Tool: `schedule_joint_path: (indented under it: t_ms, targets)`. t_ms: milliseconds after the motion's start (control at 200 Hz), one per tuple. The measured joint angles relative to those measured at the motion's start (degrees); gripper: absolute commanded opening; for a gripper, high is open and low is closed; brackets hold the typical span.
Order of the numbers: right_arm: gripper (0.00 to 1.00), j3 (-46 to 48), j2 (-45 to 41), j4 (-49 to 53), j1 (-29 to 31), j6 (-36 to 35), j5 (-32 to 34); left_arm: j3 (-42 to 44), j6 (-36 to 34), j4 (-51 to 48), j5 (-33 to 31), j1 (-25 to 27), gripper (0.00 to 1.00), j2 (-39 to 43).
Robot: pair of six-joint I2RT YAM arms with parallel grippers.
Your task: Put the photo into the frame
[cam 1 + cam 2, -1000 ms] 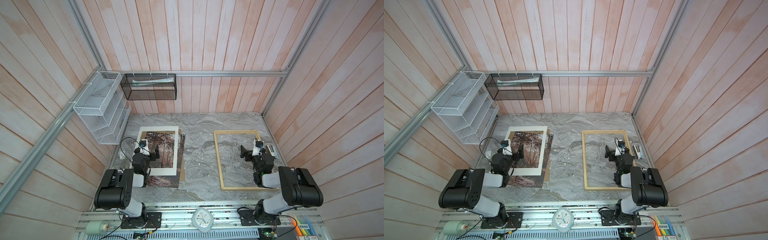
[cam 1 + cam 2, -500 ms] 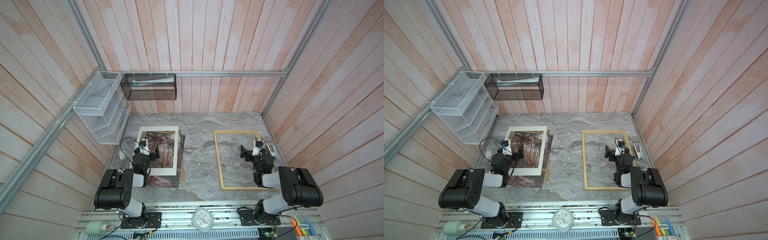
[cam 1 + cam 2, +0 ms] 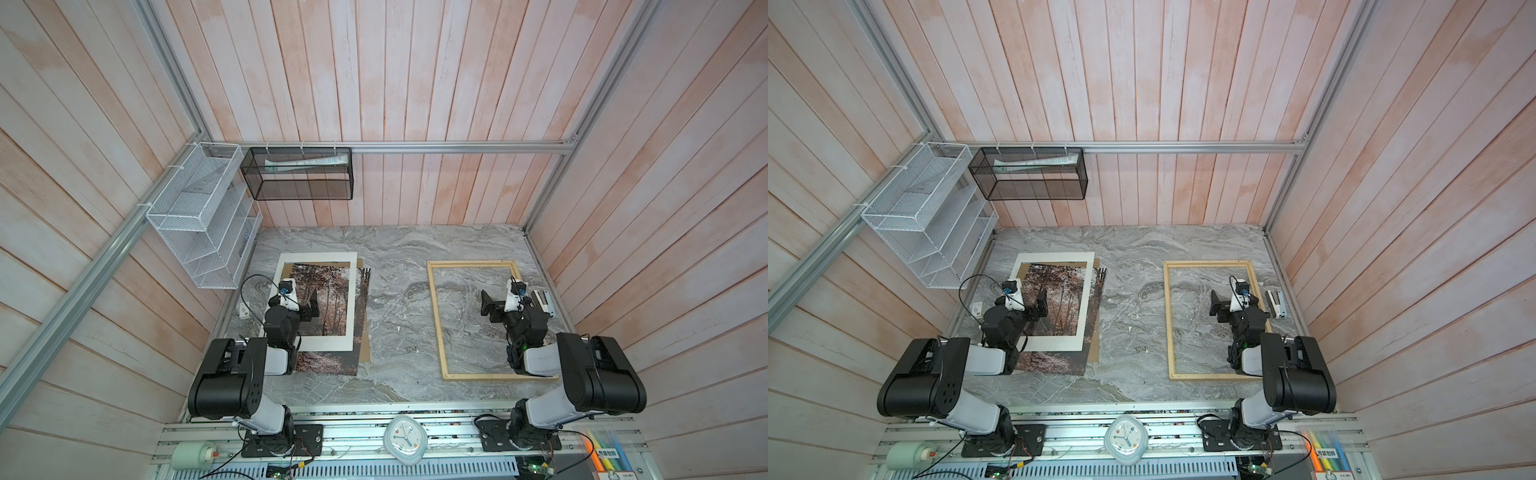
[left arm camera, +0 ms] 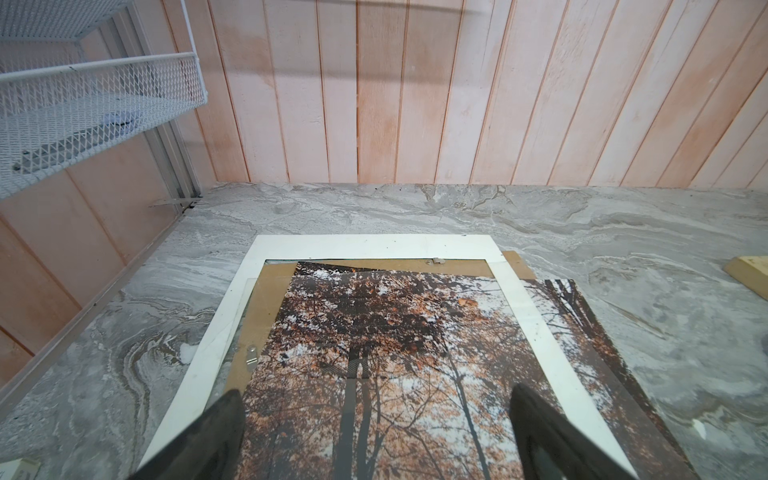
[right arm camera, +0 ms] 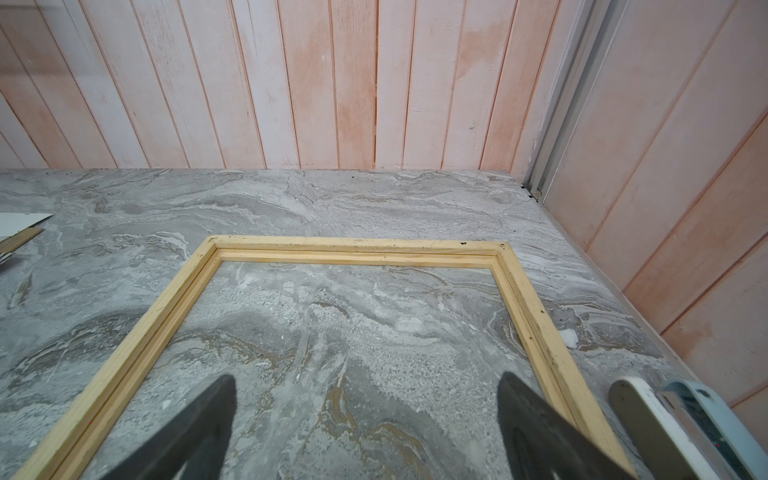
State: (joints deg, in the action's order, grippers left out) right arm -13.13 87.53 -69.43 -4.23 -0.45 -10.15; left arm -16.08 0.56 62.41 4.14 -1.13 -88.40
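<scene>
The photo (image 3: 332, 303) of an autumn forest lies flat on the left of the marble table, partly under a white mat board (image 3: 316, 259) and over a brown backing board (image 3: 365, 332). In the left wrist view the photo (image 4: 395, 374) fills the space below my left gripper (image 4: 374, 390), which hovers open over it, touching nothing. The pale wood frame (image 3: 436, 320) lies empty on the right. My right gripper (image 5: 365, 377) stands open above the bare marble inside the frame (image 5: 353, 249). Both top views show the two grippers (image 3: 1040, 303) (image 3: 1214, 305) apart.
A white wire rack (image 3: 199, 216) and a black mesh basket (image 3: 299, 178) hang on the walls at the back left. A small white device (image 3: 542, 301) lies just right of the frame. A small white tag (image 3: 243, 309) lies at the table's left edge. A clock (image 3: 405, 438) sits on the front rail.
</scene>
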Motion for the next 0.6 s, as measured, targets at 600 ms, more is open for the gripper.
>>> schedule_joint_path:
  t_ms: [600]
  targets:
    - [0.98, -30.10, -20.83, 38.75, 8.46, 0.90, 14.05, -29.99, 8.59, -41.97, -5.60, 7.45, 1.00, 19.37]
